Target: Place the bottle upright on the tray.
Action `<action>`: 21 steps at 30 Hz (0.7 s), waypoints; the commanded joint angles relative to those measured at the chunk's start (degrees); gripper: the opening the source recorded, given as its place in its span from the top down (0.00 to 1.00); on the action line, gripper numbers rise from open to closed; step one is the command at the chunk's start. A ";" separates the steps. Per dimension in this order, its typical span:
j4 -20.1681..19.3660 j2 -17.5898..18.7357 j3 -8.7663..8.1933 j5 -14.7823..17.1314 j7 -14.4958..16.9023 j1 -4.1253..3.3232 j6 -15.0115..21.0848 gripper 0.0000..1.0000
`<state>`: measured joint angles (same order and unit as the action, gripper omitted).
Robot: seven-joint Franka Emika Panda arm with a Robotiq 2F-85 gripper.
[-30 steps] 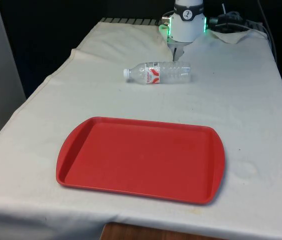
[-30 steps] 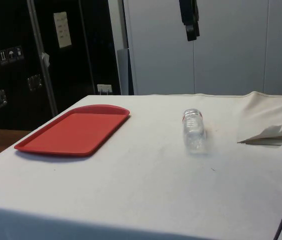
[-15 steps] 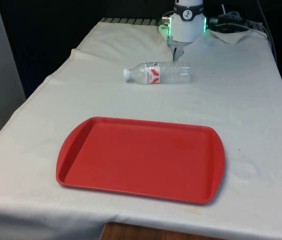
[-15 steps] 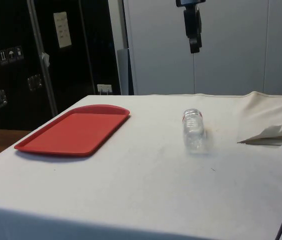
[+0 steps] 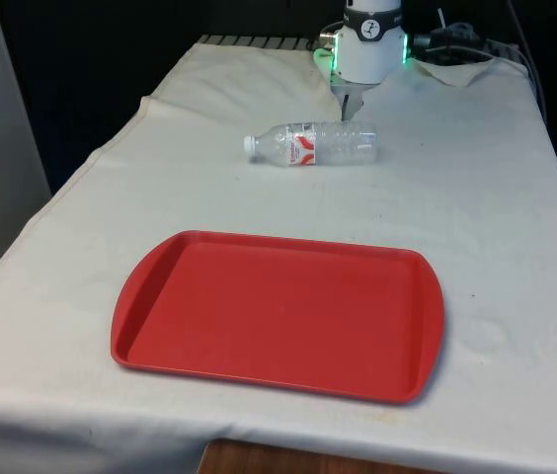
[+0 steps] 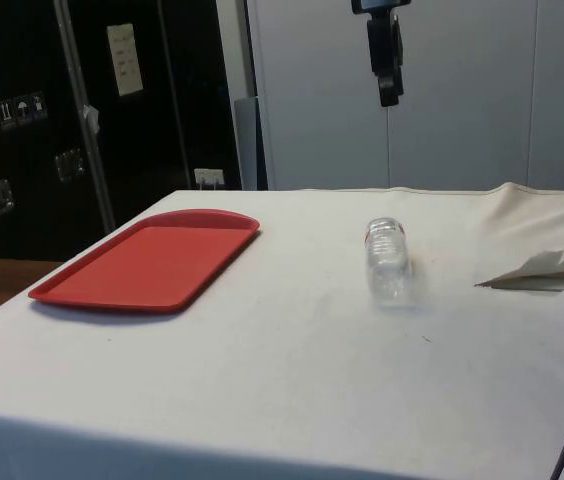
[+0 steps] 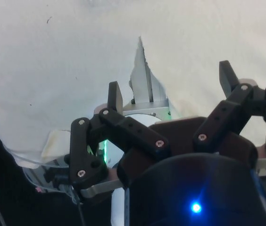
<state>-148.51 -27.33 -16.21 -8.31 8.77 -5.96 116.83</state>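
Front view faces along the table (image 5: 516,247). Side view looks across it, low. Both share tray (image 5: 278,314) and bottle (image 5: 313,144). Wrist view faces down at the cloth.

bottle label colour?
Red and white, on the clear bottle lying on its side; clearest in the front view.

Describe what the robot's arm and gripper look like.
The arm is white and rounded, with a dark band near its top and a green glow on either side. The gripper is black, with two slim fingers carried on jointed bars fastened with small silver screws. In the side view it hangs as a narrow black shape.
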 commanded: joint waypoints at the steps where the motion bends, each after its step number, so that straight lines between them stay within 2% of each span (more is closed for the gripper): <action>1: -0.17 -0.11 0.00 -0.06 -0.06 0.00 0.63 0.00; 4: -0.80 -0.17 -0.11 -0.06 -0.11 0.06 2.29 0.00; 5: -0.46 0.06 -0.06 0.00 0.00 0.00 1.43 0.00; 10: -2.46 -0.23 -0.40 -0.11 -0.17 0.11 5.84 0.00; 14: -3.67 -0.17 -0.69 -0.06 -0.06 0.11 8.02 0.00; 15: -3.04 0.11 -0.63 0.00 0.00 0.00 6.93 0.00; 16: -3.95 -0.17 -0.74 -0.06 -0.06 0.06 8.48 0.00; 21: -4.18 -0.29 -0.80 -0.06 -0.06 0.06 8.77 0.00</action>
<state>-152.52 -27.39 -17.07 -8.31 8.77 -5.96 125.42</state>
